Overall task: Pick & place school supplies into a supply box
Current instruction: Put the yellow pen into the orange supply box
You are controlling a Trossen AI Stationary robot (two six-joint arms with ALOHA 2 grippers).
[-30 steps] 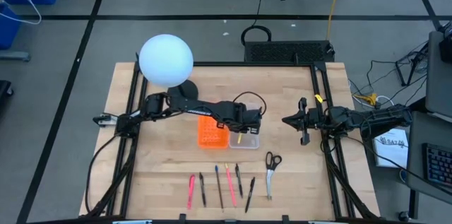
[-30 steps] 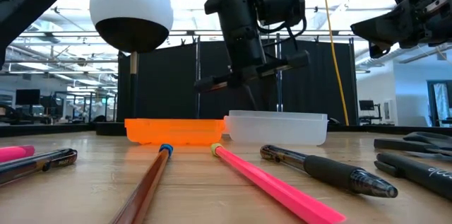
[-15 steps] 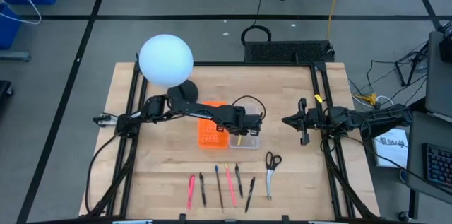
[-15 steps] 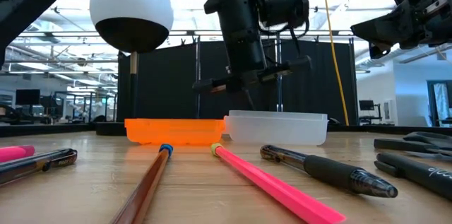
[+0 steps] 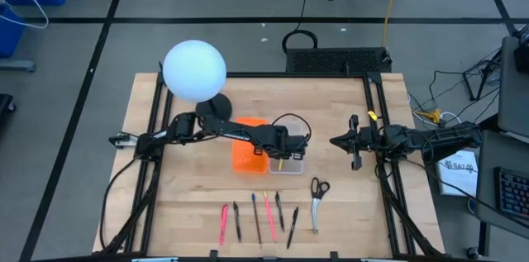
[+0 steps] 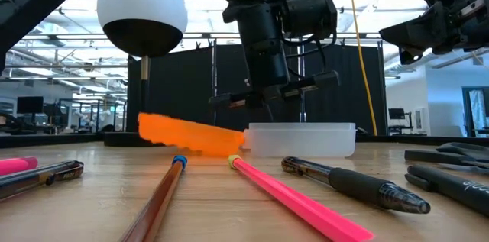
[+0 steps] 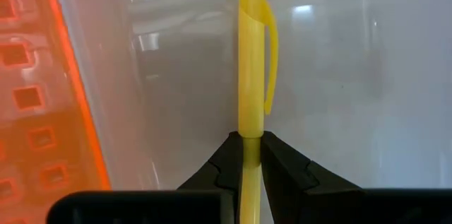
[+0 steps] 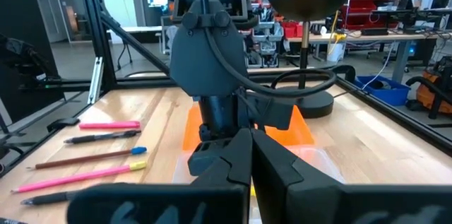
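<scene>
My left gripper (image 5: pixel 281 150) reaches down over the supply box (image 5: pixel 289 165), a clear shallow tray, and is shut on a yellow pen (image 7: pixel 251 61). In the low view the left gripper (image 6: pixel 269 98) stands just above the supply box (image 6: pixel 302 139). The orange perforated panel (image 6: pixel 191 135) joined to the tray is tilted, its left end raised. Several pens and pencils (image 5: pixel 258 221) and the scissors (image 5: pixel 318 192) lie near the table's near edge. My right gripper (image 5: pixel 354 143) waits shut above the table's right side. My left gripper pinches the yellow pen's barrel (image 7: pixel 250 126) between its two fingers (image 7: pixel 224 159), just behind the clip. The fingers come from above, pointing down, and lie across the pen. The clip end reaches out over the tray's floor; whether it touches, I cannot tell.
A white globe lamp (image 5: pixel 194 70) on a dark base stands at the far left of the table. A pink pencil (image 6: pixel 298 204), a blue-tipped pencil (image 6: pixel 157 200) and dark pens (image 6: pixel 355 185) lie close in the low view. Bare wood shows between the tray and the pens.
My left gripper has moved down toward the tray with the yellow pen, still shut on it. The orange panel, level before, has tipped: its left end has risen while the end joined to the tray stays low.
</scene>
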